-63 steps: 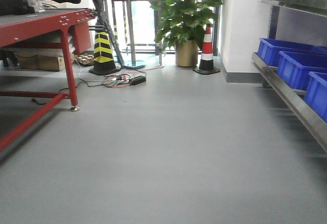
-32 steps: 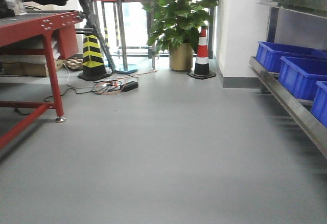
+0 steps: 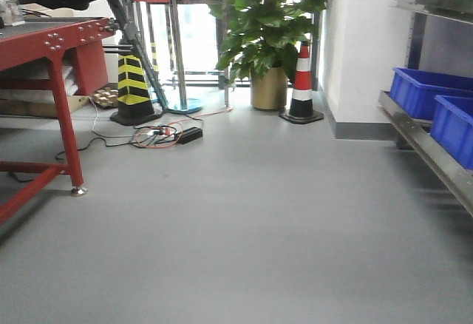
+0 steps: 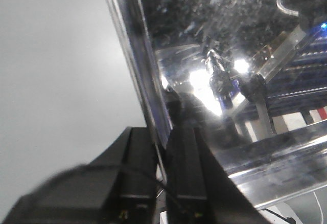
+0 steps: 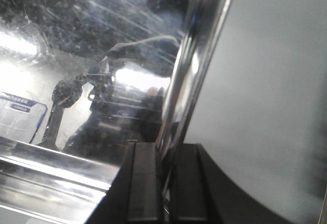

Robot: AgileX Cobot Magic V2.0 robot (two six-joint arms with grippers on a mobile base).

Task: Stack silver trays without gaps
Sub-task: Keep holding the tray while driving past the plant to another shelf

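The left gripper point(image 4: 162, 134) and right gripper point(image 5: 166, 155) each pinch tight the thin rim point(image 4: 134, 45) of a silver tray point(image 4: 230, 40), which looks stiff, light and slippery.

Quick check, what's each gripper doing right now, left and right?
Left gripper: closed, fingers clamped on the rim of a silver tray.
Right gripper: closed, fingers clamped on a silver tray rim too.
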